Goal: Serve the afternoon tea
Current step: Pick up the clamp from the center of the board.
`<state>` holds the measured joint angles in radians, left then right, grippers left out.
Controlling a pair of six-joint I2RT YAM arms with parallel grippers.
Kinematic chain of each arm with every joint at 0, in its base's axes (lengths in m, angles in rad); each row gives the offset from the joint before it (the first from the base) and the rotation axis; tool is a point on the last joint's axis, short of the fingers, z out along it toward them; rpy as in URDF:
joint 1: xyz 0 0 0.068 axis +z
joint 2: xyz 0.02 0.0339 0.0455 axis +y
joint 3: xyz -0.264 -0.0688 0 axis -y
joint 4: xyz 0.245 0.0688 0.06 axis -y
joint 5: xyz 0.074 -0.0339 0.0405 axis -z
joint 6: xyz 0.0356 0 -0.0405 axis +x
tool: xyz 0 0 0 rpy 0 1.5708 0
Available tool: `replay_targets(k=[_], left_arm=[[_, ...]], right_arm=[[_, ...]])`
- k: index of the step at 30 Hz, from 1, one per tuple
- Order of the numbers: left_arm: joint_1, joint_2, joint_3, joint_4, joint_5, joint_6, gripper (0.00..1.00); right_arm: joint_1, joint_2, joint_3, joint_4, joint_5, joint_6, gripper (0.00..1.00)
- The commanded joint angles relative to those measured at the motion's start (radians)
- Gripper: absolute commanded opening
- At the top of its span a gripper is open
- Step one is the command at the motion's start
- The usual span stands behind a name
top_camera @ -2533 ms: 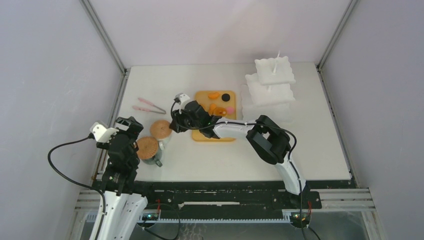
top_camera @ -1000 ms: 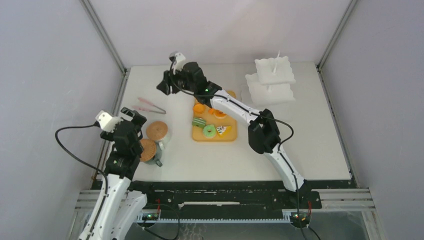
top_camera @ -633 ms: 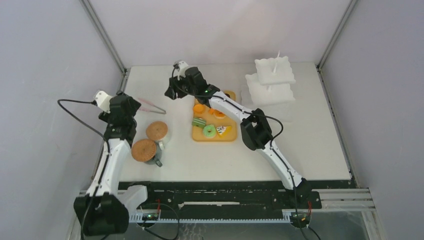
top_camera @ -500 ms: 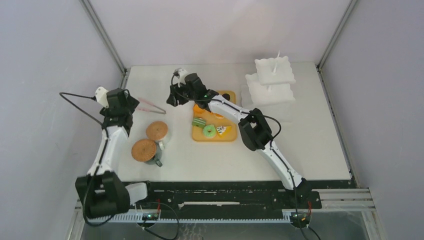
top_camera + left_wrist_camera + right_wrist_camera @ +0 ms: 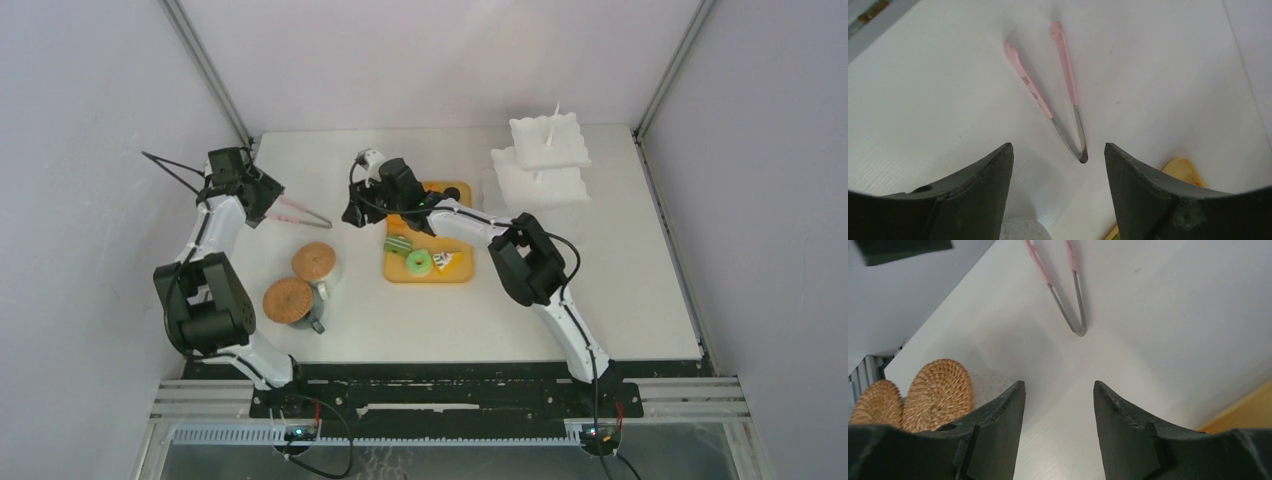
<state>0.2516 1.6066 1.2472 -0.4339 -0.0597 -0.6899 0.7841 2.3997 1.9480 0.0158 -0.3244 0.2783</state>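
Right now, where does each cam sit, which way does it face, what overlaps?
Top external: fixed above and behind the bases, looking down on the table; left arm and right arm show whole.
Left wrist: on the left arm, looking down past the open left gripper at the pink tongs.
Right wrist: on the right arm, looking past the open right gripper at the tongs' bend and cork coasters.
Shared: tongs show in all three.

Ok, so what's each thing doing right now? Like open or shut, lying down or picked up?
Pink tongs: lying flat, arms spread, untouched.
Left gripper: open, holding nothing, over the tongs.
Right gripper: open, holding nothing.
Mugs: upright, covered.
Cork coasters: resting on top of the mugs.
Pastries: on the wooden board, not picked up.
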Motion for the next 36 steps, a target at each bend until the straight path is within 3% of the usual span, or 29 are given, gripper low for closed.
replay_targets(k=[1,6,13,36], left_arm=[[0.014,0.085,0.091,-0.074,0.082,0.012,0.7],[0.027,0.162,0.121,-0.08,0.113,0.011,0.63],[0.043,0.268,0.196,-0.122,0.124,0.007,0.63],[0.047,0.439,0.355,-0.187,0.118,-0.004,0.58]], right_arm=[[-0.008,-0.141,-0.099,0.149,0.001,0.017,0.6],[-0.017,-0.231,-0.232,0.211,-0.001,0.023,0.6],[-0.022,-0.344,-0.355,0.264,-0.007,0.014,0.6],[-0.021,-0.408,-0.46,0.329,-0.036,0.021,0.61]])
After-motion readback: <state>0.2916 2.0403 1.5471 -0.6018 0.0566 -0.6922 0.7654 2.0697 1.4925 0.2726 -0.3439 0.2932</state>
